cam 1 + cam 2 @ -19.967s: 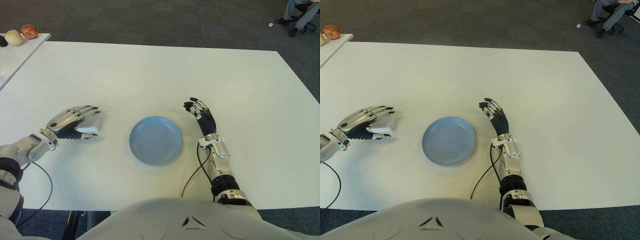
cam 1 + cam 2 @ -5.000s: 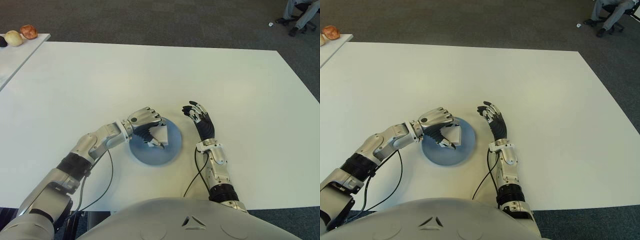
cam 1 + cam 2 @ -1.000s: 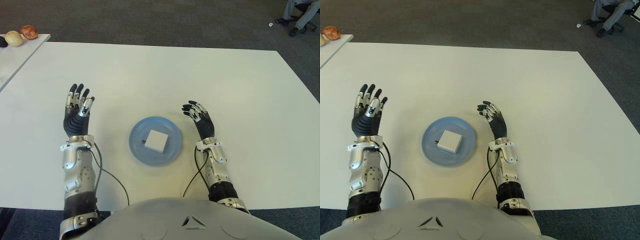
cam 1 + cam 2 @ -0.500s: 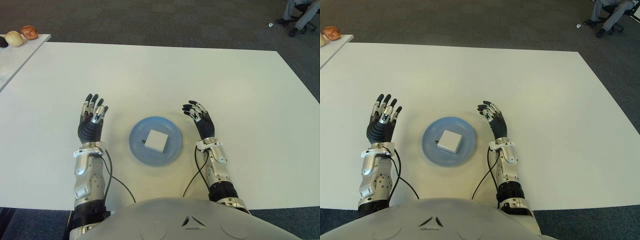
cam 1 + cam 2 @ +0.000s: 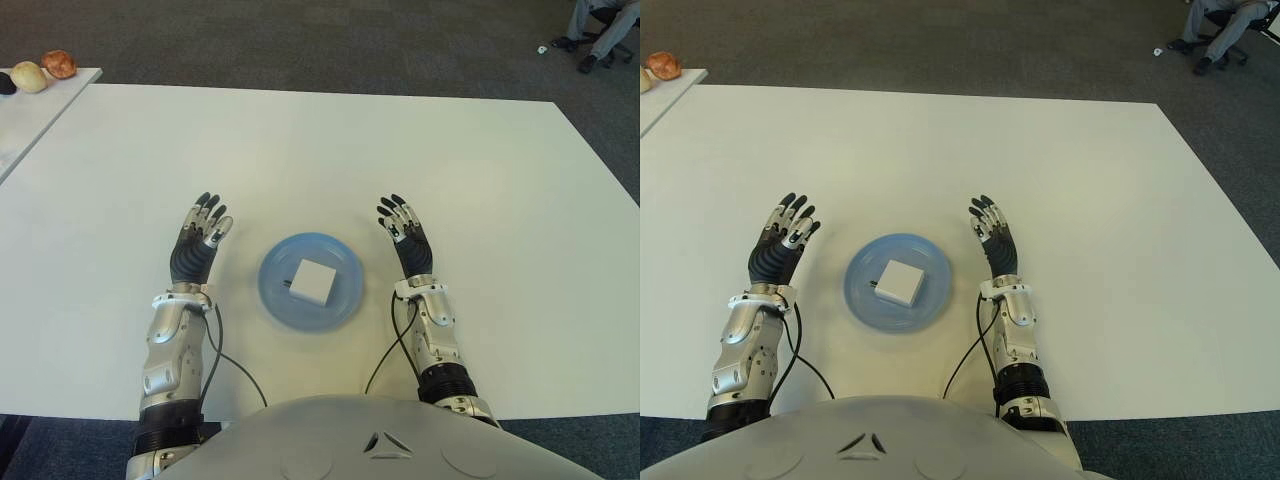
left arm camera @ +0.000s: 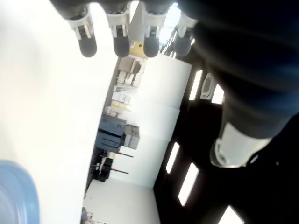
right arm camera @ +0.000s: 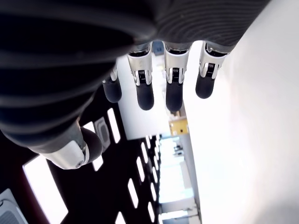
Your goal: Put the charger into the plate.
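A white square charger (image 5: 313, 282) lies flat in the middle of the blue plate (image 5: 340, 303) on the white table (image 5: 320, 150). My left hand (image 5: 198, 238) shows just left of the plate, fingers stretched out and holding nothing. On the plate's right side my right hand (image 5: 404, 233) is held up with straight, spread fingers (image 7: 173, 95), also holding nothing. A sliver of the plate's rim (image 6: 16, 196) shows in the left wrist view.
A second table (image 5: 25, 115) at the far left carries a few round food items (image 5: 58, 64). Black cables (image 5: 385, 350) run from both wrists toward my body. A person's legs and a chair (image 5: 600, 30) are at the far right on the carpet.
My left hand has moved a little right, closer to the plate. The right hand's fingers have straightened. The charger stays in the plate.
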You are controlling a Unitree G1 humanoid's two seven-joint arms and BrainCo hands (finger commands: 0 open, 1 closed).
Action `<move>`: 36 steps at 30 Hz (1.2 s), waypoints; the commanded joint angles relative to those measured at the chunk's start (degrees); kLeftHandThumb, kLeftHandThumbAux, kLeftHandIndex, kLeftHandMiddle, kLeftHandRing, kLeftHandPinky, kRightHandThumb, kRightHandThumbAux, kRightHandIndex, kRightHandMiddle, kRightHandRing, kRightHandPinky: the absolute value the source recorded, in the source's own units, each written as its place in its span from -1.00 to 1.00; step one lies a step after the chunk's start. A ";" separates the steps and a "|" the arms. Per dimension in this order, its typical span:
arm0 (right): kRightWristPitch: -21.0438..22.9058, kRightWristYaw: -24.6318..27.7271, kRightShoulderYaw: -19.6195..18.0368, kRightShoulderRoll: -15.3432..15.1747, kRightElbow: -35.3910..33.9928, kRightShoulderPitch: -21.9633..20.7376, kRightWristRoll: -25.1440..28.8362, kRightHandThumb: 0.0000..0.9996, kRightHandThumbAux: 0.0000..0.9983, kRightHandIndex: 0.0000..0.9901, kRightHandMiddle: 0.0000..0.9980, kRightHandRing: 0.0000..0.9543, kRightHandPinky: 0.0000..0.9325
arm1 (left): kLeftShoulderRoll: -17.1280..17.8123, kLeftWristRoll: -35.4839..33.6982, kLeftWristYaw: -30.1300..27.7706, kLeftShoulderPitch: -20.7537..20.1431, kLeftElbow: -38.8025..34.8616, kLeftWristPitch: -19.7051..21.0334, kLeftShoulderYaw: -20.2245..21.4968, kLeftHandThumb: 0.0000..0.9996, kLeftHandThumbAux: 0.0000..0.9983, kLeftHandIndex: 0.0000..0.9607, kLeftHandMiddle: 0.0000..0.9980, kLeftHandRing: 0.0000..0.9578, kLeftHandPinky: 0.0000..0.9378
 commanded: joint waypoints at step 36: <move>0.52 -4.52 2.71 1.83 -1.60 6.14 -0.21 -1.00 0.21 -0.90 -0.90 -0.93 -0.89 | 5.79 18.03 0.53 -4.01 20.02 -5.03 -9.26 -1.00 0.07 -1.00 -1.00 -1.00 -1.00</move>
